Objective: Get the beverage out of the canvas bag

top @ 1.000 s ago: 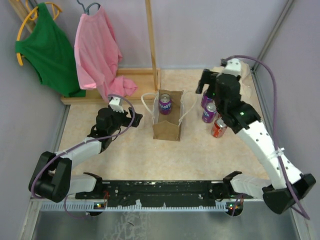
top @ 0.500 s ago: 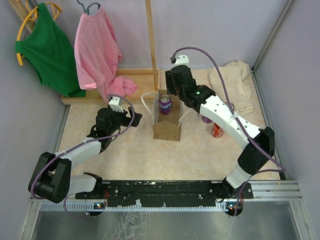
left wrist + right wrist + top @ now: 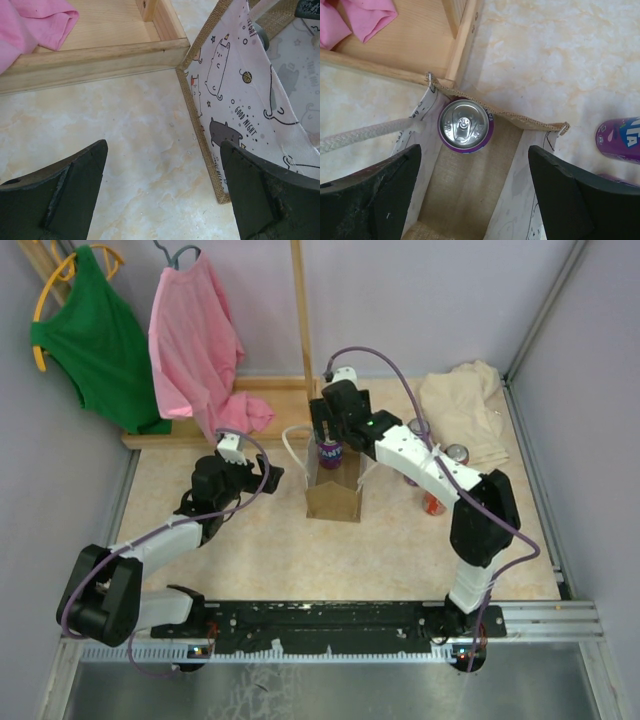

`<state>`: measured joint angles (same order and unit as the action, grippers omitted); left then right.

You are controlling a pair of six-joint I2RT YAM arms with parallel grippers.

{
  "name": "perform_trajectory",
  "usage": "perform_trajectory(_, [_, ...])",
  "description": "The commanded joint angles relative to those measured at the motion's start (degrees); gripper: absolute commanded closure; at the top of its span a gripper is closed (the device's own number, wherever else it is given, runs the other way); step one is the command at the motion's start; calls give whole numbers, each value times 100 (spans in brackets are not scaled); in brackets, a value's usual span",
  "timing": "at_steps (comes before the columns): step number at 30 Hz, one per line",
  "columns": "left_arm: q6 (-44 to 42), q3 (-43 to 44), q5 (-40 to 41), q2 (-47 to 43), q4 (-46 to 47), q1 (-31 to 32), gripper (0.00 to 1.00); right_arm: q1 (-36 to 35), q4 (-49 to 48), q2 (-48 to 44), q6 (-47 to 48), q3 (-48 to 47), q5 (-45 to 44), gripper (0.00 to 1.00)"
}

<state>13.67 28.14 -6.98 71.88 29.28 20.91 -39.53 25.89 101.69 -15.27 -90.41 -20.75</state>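
Left fingers (image 3: 70,185) spread wide, empty, just left of the canvas bag (image 3: 335,502) | purple can (image 3: 465,125) upright inside bag, far end | right fingers (image 3: 375,195) wide apart over bag's mouth, flanking can | loose cans (image 3: 435,503) right of bag

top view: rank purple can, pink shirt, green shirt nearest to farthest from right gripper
1. purple can, in the canvas bag, below the right gripper
2. pink shirt, hanging back left
3. green shirt, far back-left corner
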Motion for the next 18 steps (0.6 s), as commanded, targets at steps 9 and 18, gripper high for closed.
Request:
perform_trajectory(9, [-83,141,15,-50,-75,44,0,-2,-168,512,-55,-117,69,19])
perform_trajectory(18, [-91,96,25,-38,-89,37,0,-2,-280,708,-157,-116,-7,11])
